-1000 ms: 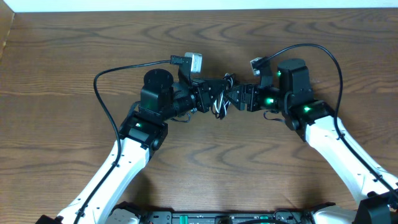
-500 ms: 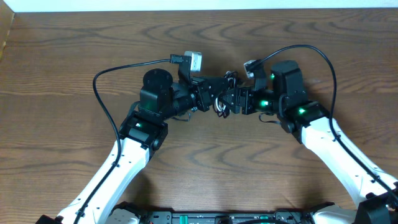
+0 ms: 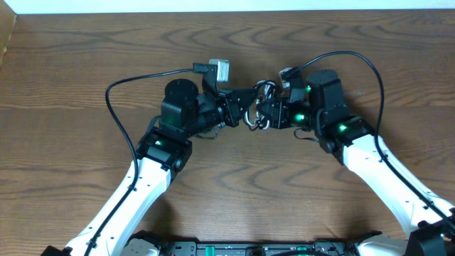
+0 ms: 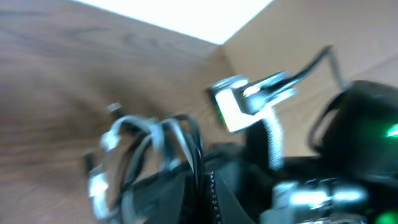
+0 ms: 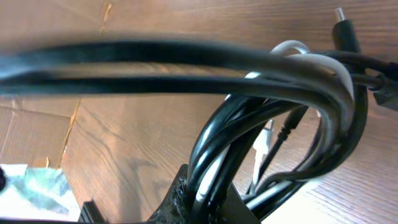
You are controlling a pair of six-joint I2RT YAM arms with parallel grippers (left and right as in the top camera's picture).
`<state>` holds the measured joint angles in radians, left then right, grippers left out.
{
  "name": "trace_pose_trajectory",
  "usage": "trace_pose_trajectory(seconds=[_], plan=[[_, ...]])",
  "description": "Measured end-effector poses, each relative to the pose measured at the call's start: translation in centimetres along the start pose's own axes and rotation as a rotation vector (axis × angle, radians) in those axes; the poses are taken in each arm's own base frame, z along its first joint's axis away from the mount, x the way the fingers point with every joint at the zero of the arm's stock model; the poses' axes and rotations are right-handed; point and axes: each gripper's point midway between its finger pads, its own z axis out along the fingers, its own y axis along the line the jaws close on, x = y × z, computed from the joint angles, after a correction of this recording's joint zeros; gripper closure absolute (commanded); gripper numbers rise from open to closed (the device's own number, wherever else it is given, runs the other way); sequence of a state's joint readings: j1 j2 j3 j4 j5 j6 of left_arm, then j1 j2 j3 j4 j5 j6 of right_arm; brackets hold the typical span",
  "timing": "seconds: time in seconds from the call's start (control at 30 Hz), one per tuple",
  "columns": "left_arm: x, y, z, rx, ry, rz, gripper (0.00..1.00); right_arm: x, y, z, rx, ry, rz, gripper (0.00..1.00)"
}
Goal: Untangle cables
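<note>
A small bundle of thin black and white cables (image 3: 263, 87) hangs between my two grippers above the middle of the wooden table (image 3: 234, 185). My left gripper (image 3: 247, 108) is shut on the cables from the left. My right gripper (image 3: 267, 112) is shut on the same bundle from the right, almost touching the left one. In the blurred left wrist view, looped cables (image 4: 143, 134) run into the left gripper (image 4: 202, 199). The right wrist view shows black and white cables (image 5: 311, 81) arching upward, pinched in the right gripper (image 5: 211, 199). A plug end (image 5: 345, 31) sticks out at the top right.
A thick black robot wire (image 3: 117, 107) arcs out to the left of the left arm. Another thick wire (image 3: 362, 60) loops over the right arm. The table's far edge (image 3: 227, 14) runs along the top, with a cardboard edge (image 3: 7, 39) at the far left.
My right gripper has moved left up to the left gripper and shut on the cable bundle. The cable loops have bunched upward between the two. The left arm has held still.
</note>
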<state>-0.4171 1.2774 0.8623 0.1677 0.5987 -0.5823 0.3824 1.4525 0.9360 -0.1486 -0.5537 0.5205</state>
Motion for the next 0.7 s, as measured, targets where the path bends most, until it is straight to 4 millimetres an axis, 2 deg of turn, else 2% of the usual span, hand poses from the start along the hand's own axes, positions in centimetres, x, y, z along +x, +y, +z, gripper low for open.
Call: trace_pose_trajectory(seconds=[0.1, 0.13, 0.2, 0.23, 0.27, 0.3, 0.33, 0.53, 0.7], plan=[[0.8, 1.7, -0.1, -0.081, 0.020, 0.005, 0.92, -0.6, -0.5, -0.7, 0.002, -0.017, 0.016, 0.99], [1.0, 2.1, -0.1, -0.104, 0.024, 0.013, 0.87, -0.9, -0.5, -1.1, -0.004, -0.025, 0.017, 0.99], [1.2, 2.8, -0.2, -0.139, 0.029, 0.033, 0.64, -1.4, -0.2, -1.8, -0.017, -0.042, 0.013, 0.99], [1.3, 3.2, -0.2, -0.156, 0.031, 0.039, 0.47, -1.7, 0.1, -2.3, -0.025, -0.056, 0.008, 0.99], [1.4, 3.4, -0.3, -0.166, 0.036, 0.053, 0.39, -2.1, 0.5, -2.8, -0.035, -0.070, 0.003, 0.99], [1.5, 3.7, -0.3, -0.178, 0.037, 0.064, 0.11, -2.5, 1.2, -3.4, -0.052, -0.088, -0.011, 0.99], [1.5, 3.8, -0.2, -0.184, 0.040, 0.069, 0.06, -2.7, 1.6, -3.8, -0.063, -0.099, -0.018, 0.99], [3.1, 6.2, 1.0, -0.231, 0.100, 0.063, 0.05, -4.2, 5.0, -6.1, -0.161, -0.174, -0.081, 0.99], [3.8, 6.9, 1.6, -0.235, 0.129, 0.048, 0.05, -4.3, 5.6, -7.0, -0.178, -0.185, -0.077, 0.99]])
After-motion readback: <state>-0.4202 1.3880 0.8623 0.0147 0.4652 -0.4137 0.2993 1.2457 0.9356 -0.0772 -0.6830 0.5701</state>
